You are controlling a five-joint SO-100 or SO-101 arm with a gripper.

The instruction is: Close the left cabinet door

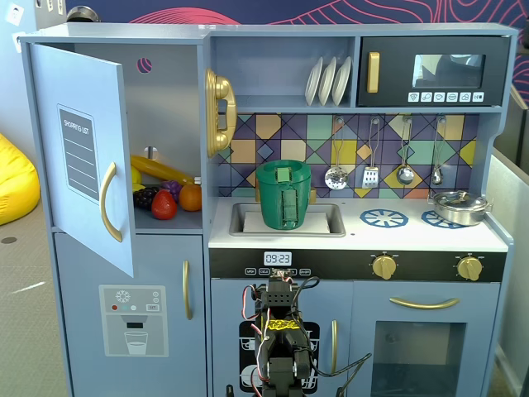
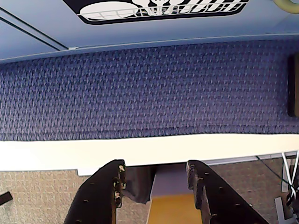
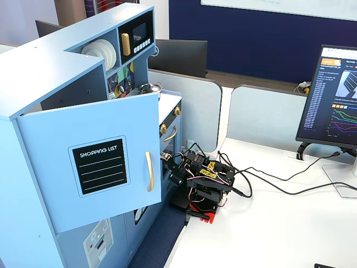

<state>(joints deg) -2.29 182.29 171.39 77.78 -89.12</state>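
left cabinet door: flat light-blue panel, curved gold handle, swung open | jaws: parted, empty

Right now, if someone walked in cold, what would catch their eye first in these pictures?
Probably the left cabinet door, swung wide open at the toy kitchen's upper left in both fixed views, its shopping-list panel facing out. Behind it toy fruit sits on the shelf, and a green pot stands in the sink. The arm sits folded low in front of the kitchen, its pincer open over the blue mat in the wrist view.
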